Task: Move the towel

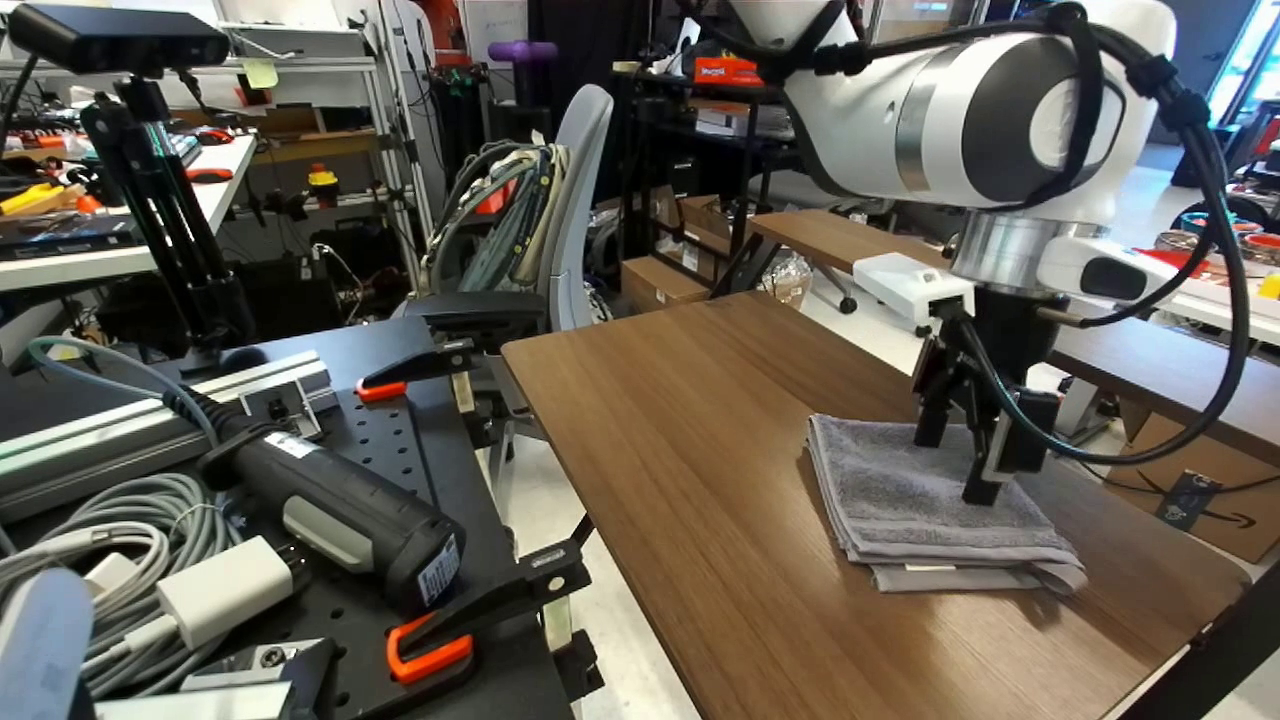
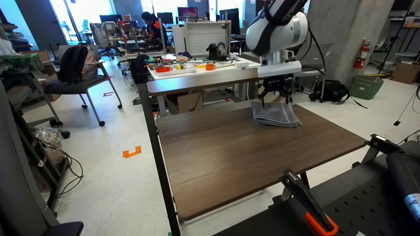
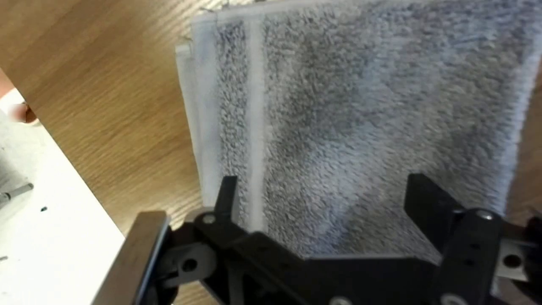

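A grey folded towel (image 1: 880, 500) lies flat near one edge of the brown wooden table (image 1: 690, 460). It also shows in an exterior view (image 2: 275, 115) and fills most of the wrist view (image 3: 360, 106), with a pale stripe along its left side. My gripper (image 1: 956, 468) points down over the towel with its fingers spread wide. It also shows in an exterior view (image 2: 275, 103). In the wrist view the gripper (image 3: 324, 177) has only towel surface between its fingertips, and nothing is pinched. The fingertips are at or just above the cloth; I cannot tell whether they touch it.
A black perforated table (image 1: 390, 440) beside the wooden one holds a black cylindrical tool (image 1: 340, 510), coiled cables (image 1: 180, 510) and orange-black clamps (image 1: 430, 650). A black post (image 2: 154, 144) runs along a wooden table edge. A grey chair (image 1: 580, 200) stands behind the table.
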Robot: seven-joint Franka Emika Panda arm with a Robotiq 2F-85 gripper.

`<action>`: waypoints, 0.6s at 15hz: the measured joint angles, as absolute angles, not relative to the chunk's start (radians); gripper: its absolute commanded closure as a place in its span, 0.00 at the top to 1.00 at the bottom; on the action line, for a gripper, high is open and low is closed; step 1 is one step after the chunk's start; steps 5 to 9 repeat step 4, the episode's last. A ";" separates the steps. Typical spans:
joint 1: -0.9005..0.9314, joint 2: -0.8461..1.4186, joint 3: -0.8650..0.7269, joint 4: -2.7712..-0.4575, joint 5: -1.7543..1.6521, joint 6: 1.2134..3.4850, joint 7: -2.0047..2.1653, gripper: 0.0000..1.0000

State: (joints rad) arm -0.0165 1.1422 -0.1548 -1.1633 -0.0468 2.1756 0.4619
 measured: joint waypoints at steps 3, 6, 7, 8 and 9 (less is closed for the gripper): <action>0.002 1.038 -0.149 -1.287 -0.051 2.227 0.426 1.00; 0.007 1.017 -0.149 -1.316 -0.051 2.230 0.422 1.00; 0.007 1.017 -0.149 -1.316 -0.051 2.230 0.422 1.00; 0.007 1.017 -0.149 -1.316 -0.051 2.230 0.422 1.00; 0.007 1.017 -0.149 -1.316 -0.051 2.230 0.422 1.00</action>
